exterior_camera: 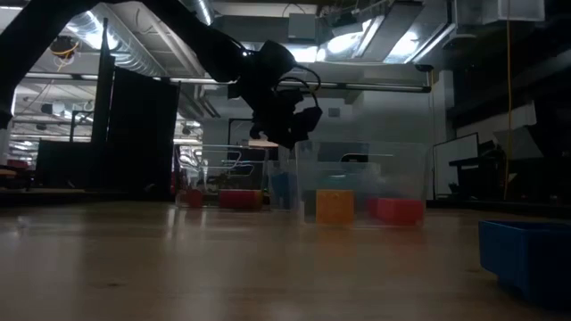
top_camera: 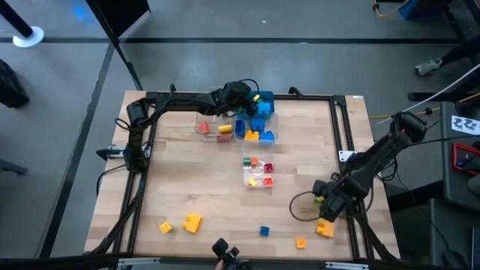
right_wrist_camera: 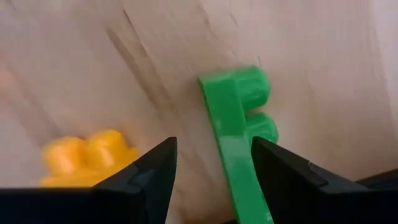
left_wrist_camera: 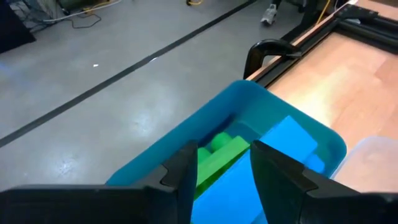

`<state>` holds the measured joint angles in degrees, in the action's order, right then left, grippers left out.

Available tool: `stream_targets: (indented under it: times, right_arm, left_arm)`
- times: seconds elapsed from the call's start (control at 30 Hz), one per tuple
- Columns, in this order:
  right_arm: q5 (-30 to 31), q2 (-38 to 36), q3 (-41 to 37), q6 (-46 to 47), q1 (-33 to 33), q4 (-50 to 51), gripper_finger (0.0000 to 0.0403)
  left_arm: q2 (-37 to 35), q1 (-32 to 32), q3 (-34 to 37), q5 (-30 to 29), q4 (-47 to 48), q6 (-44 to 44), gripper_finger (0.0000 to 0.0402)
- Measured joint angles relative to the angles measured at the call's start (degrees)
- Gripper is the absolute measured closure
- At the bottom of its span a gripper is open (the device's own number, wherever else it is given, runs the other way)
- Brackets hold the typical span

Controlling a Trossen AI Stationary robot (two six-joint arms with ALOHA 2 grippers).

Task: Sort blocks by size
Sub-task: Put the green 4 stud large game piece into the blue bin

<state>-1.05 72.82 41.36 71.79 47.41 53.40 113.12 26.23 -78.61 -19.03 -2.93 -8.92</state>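
The high view is evenly lit and fairly soft; the pale wooden desk (top_camera: 195, 187) shows faint shadows beneath the dark arms. The low view is dim and backlit: bright ceiling lights (exterior_camera: 352, 40) glare overhead, the arm reads as a near silhouette, and the desk's near surface is blurred. In the left wrist view, the teal-blue plastic tray (left_wrist_camera: 186, 140) is bright but soft-edged. In the right wrist view, the green studded plastic brick (right_wrist_camera: 239, 124) and the yellow studded brick (right_wrist_camera: 87, 155) are out of focus.

Coloured studded blocks (top_camera: 192, 222) lie scattered along the table's near edge, others sorted in far-centre containers.
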Motion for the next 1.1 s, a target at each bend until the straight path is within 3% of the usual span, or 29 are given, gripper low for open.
stream_targets:
  times: [0.17, 0.47, 0.7, 1.1]
  right_arm:
    - [1.36, 5.24, 0.03, -0.04, 3.82, 0.33, 0.0194]
    - [9.44, 11.46, 0.07, -0.04, 6.74, 2.48, 0.0196]
    - [10.04, 16.99, -0.3, -0.29, 6.63, 2.29, 0.026]
    - [14.07, 18.18, 6.35, -2.99, 5.79, 6.72, 0.0261]
  left_arm:
    - [0.0, -0.12, 0.0, 0.0, 0.03, 0.1, 0.027]
    - [0.0, -0.36, 0.0, 0.0, 0.08, -0.08, 0.027]
    - [-0.09, -1.32, 0.0, 0.22, -0.19, 0.01, 0.027]
    - [-5.64, -4.81, -0.02, 0.47, -0.56, 2.27, 0.027]
